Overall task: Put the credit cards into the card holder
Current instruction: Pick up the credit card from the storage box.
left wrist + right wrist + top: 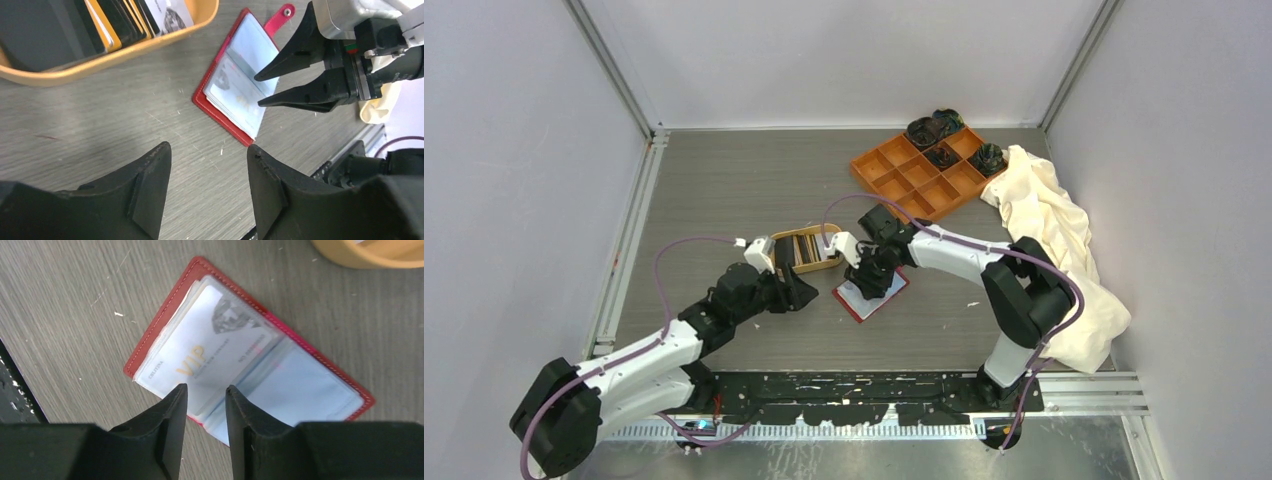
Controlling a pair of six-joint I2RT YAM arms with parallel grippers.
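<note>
The red card holder (870,301) lies open on the table, its pale blue sleeves (305,385) facing up. A white card marked VIP (200,352) sits in its left sleeve. Several more credit cards (125,17), black, white and gold, stand on edge in the oval tan dish (807,249). My right gripper (206,387) hovers just over the holder's near edge, open by a narrow gap with nothing between its fingers; the left wrist view shows it too (257,91). My left gripper (209,146) is open and empty over bare table, left of the holder and near the dish.
An orange twelve-compartment tray (919,170) with dark items in some compartments stands at the back right. A crumpled cream cloth (1054,250) lies along the right side. The black mounting rail (874,390) runs along the near edge.
</note>
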